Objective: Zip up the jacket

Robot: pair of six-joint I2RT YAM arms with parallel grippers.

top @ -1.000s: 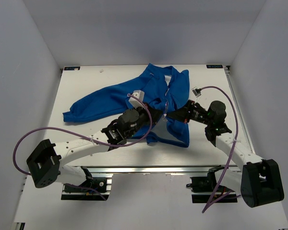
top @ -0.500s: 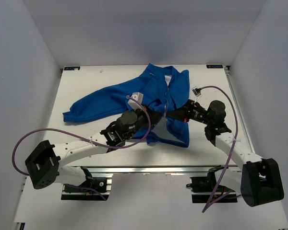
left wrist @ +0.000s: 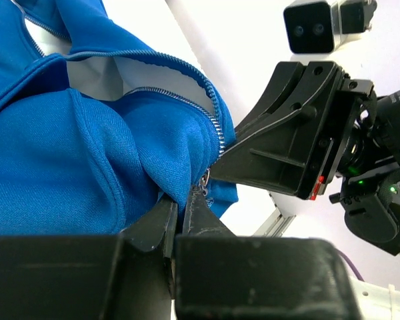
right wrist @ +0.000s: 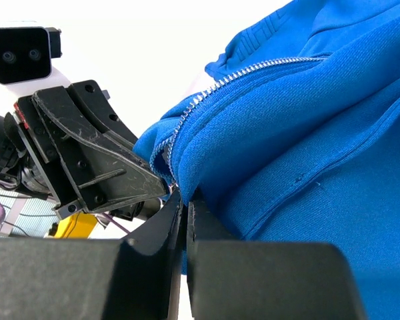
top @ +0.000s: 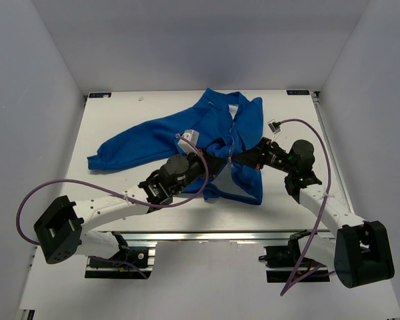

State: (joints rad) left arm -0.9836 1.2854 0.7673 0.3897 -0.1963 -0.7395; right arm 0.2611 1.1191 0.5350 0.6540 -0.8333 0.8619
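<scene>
The bright blue jacket (top: 187, 137) lies crumpled on the white table (top: 120, 187), collar at the back, one sleeve stretched to the left. Its silver zipper (top: 232, 143) runs down the middle. My left gripper (top: 221, 160) is shut on the jacket's left front edge near the hem; in the left wrist view (left wrist: 182, 203) blue cloth is pinched between the jaws beside the zipper teeth (left wrist: 210, 110). My right gripper (top: 239, 161) is shut on the facing edge; in the right wrist view (right wrist: 185, 197) cloth is pinched below the zipper (right wrist: 253, 72). The two grippers nearly touch.
The table is walled by white panels on three sides. A metal rail (top: 207, 235) runs along the near edge. Purple cables (top: 67, 183) loop from both arms. The jacket's sleeve cuff (top: 97, 160) lies at the left.
The left arm's wrist has shifted slightly left and toward the near edge; the held hem has barely moved. The right arm is almost still.
</scene>
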